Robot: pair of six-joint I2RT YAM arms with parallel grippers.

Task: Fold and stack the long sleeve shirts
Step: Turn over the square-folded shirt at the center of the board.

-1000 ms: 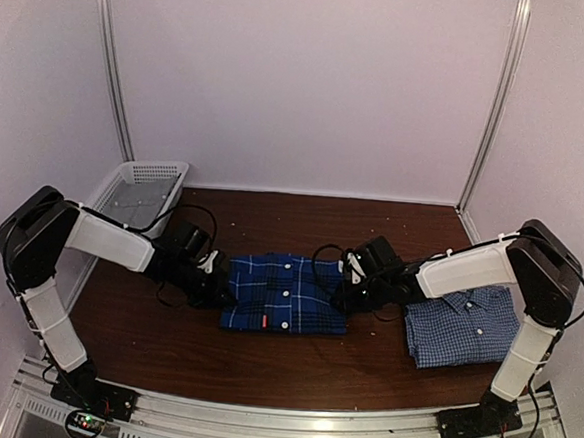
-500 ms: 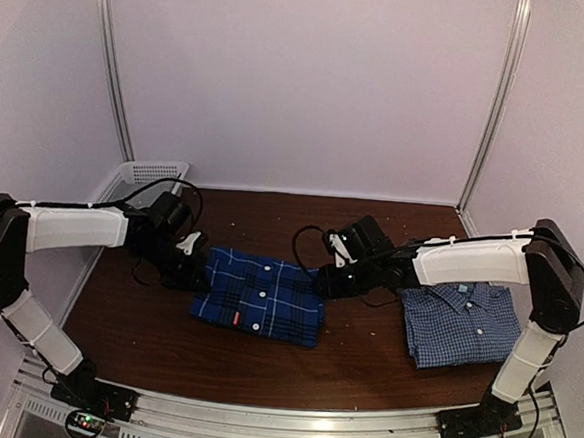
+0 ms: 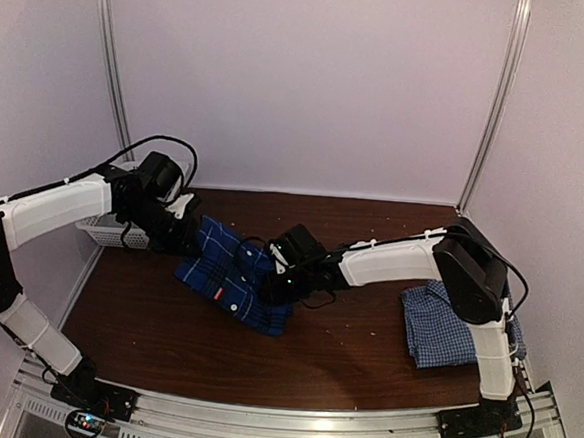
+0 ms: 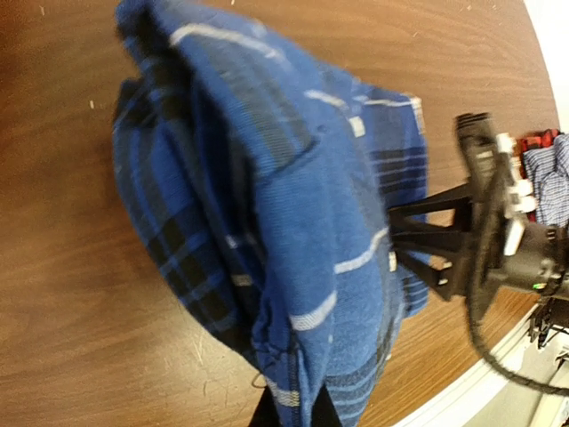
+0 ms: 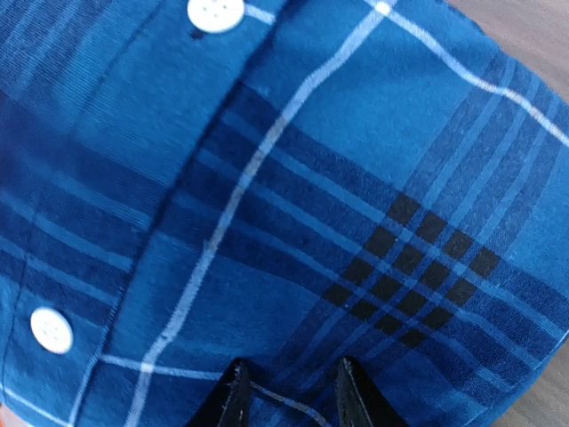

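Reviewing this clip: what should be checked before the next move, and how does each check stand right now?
1. Left gripper shut on the plaid shirt: ok.
2. Right gripper clamped on the shirt's other end: not ok, it is still part open, with its fingertips on top of the cloth.
3. Fold kept tidy: not ok, the cloth sags and bunches between the grippers.
4. Check shirt lying folded as the stack base: ok, though the right arm hides part of it.
5. Plaid shirt above the check shirt: not ok, it is left of centre, well apart.
6. Plaid shirt apart from the basket: ok.
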